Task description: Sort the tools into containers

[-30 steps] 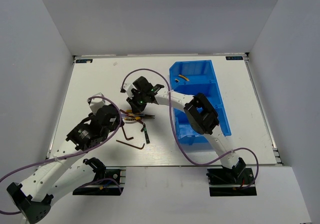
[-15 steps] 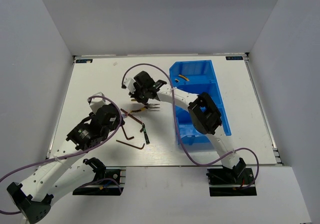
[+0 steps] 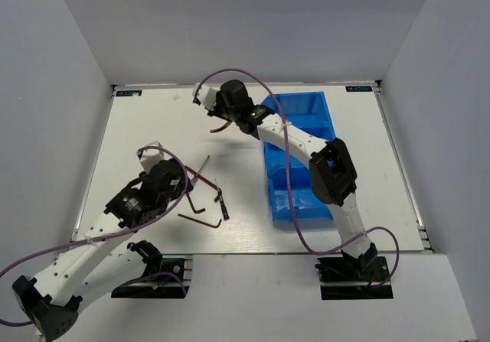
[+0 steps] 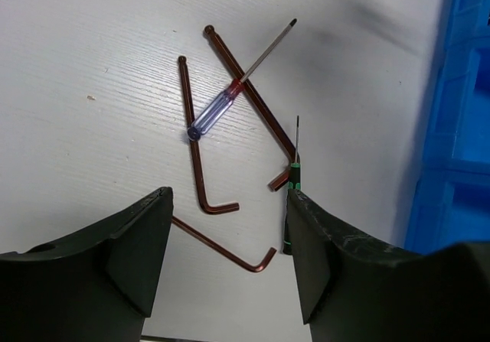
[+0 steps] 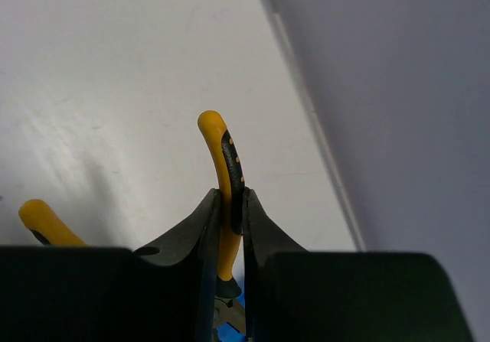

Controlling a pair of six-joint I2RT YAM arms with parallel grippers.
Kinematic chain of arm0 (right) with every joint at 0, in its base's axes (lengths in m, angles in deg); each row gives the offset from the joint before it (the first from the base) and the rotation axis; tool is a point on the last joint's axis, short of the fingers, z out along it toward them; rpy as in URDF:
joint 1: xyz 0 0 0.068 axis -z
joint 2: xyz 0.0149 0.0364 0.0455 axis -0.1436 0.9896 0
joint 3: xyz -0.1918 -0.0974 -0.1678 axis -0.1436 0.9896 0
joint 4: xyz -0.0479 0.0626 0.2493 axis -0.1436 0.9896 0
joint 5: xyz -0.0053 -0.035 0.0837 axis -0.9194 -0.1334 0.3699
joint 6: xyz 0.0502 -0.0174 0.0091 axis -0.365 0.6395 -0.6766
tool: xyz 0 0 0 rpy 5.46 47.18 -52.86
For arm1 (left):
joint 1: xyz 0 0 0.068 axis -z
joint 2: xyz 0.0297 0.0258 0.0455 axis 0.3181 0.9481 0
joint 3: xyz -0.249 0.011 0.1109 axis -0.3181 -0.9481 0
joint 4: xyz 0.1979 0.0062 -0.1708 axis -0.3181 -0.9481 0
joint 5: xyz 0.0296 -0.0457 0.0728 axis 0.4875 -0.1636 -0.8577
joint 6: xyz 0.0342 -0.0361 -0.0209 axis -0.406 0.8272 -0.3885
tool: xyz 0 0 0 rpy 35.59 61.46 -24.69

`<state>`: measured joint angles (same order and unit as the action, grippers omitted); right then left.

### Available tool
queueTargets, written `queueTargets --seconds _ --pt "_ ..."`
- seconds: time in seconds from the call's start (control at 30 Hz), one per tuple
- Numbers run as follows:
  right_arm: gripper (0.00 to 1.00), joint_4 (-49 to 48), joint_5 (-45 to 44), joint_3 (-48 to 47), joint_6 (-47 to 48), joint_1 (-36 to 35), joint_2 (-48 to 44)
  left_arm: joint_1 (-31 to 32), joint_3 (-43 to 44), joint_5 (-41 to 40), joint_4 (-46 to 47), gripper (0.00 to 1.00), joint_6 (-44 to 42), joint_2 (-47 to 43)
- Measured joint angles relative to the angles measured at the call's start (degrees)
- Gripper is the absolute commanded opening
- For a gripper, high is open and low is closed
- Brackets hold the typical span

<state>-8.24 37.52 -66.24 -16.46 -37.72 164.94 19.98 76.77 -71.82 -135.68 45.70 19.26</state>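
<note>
1. Two arms are working over a white table. The right arm is stretching toward the far side and the left arm is hovering over the near-left part.
2. The right gripper is pinching one yellow-and-black handle of the pliers. Its fingers are pressing tight on either side of that handle. The second yellow handle is sticking out low at the left of the wrist view.
3. The pliers are hanging clear of the table. Seen from overhead, they are just left of the far-left corner of the blue bins and not over any compartment.
4. The left gripper is standing spread with nothing between its jaws, looking down at a slant on a cluster of loose tools.
5. Three brown hex keys are lying on the table in that cluster. A screwdriver with a clear blue-and-red handle is resting across the two upper ones.
6. A slim green-handled screwdriver is lying just beside the short leg of one key, between the cluster and the bins.
7. The bins are sitting in a joined row along the right part of the table. The right arm is crossing above them and covering much of their insides.
8. A purple cable is looping along the right arm, over the bins.
</note>
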Motion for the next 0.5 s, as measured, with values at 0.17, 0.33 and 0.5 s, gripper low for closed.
queueTargets --seconds 0.17,0.33,0.5 --pt "0.0 -3.9 -3.0 -0.2 5.8 4.8 0.0 0.0 -1.6 0.2 0.8 0.71 -0.2 0.1" --pt "0.0 -6.7 -5.7 0.5 7.2 11.9 0.0 0.0 -2.2 0.4 1.7 0.72 -1.4 4.1" --pt "0.0 -8.6 -7.9 5.6 6.8 17.6 -0.1 0.0 -3.7 0.7 4.8 0.75 -3.9 10.0"
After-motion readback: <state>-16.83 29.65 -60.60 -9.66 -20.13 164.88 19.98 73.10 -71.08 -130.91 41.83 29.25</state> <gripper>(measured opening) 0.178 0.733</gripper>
